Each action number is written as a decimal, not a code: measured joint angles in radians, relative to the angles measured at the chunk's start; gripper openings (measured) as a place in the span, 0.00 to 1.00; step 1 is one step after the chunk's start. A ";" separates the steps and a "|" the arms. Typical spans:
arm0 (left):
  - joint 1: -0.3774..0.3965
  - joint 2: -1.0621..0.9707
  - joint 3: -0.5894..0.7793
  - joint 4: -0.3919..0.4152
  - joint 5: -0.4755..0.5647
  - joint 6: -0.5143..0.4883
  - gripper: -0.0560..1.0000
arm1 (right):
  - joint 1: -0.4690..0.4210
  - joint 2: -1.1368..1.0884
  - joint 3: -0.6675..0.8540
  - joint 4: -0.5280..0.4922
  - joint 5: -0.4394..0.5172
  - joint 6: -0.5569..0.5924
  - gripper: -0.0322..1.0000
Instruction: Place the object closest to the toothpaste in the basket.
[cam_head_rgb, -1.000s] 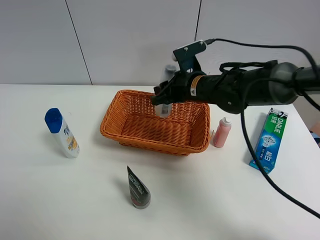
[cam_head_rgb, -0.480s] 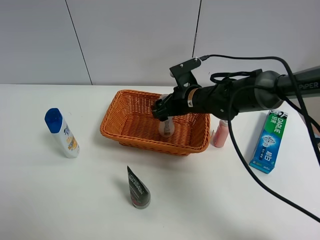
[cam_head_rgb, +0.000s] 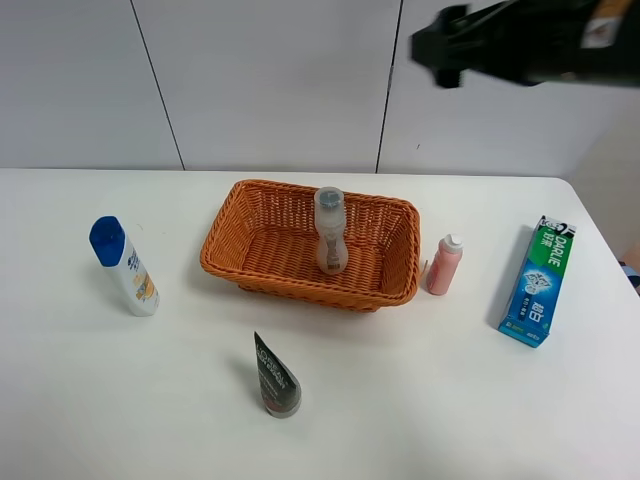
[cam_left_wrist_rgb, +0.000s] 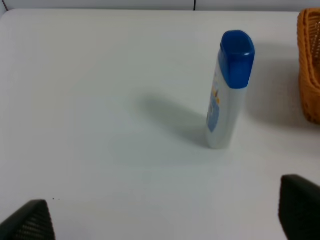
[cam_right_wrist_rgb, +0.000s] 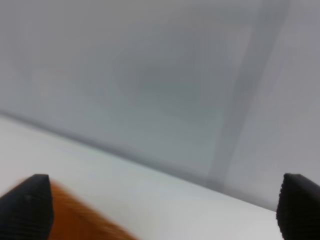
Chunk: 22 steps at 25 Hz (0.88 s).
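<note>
The right gripper (cam_right_wrist_rgb: 162, 207) is hanging high above the far right of the table, its jaws spread wide and gripping nothing; its camera is looking only at the wall and a sliver of orange wicker. In the high view the arm (cam_head_rgb: 520, 40) is showing as a dark blur near the top edge. The left gripper (cam_left_wrist_rgb: 165, 215) is also spread and empty, and is facing the blue-capped bottle (cam_left_wrist_rgb: 229, 90) standing upright well to the left of the basket.

Below, a clear waisted bottle (cam_head_rgb: 331, 232) is standing upright inside the basket (cam_head_rgb: 215, 262), towards its far middle, free of any grip. To my eye the placing is looking done. A small pink bottle (cam_head_rgb: 444, 266) is standing just beside the basket's right wall, between it and the toothpaste box (cam_head_rgb: 539, 281) lying flat on the table (cam_head_rgb: 100, 400). A black tube (cam_head_rgb: 274, 377) is standing nearer the front.

The clear bottle is looking like light, stiff plastic, smooth and probably slippery, and tall enough to tip on the uneven wicker. I am guessing its narrow waist is the safest place to pinch, where the jaws cannot slide up or down. The pink one, if wanted, seems equally light; its body below the cap is offering the best hold.
</note>
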 joint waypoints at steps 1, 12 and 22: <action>0.000 0.000 0.000 0.000 0.000 0.000 0.90 | -0.027 -0.059 0.000 -0.013 0.062 -0.001 0.89; 0.000 0.000 0.000 0.000 0.000 0.000 0.90 | -0.280 -0.825 0.031 -0.066 0.828 -0.008 0.89; 0.000 0.000 0.000 0.000 0.000 0.000 0.90 | -0.404 -1.091 0.400 0.088 0.887 0.001 0.89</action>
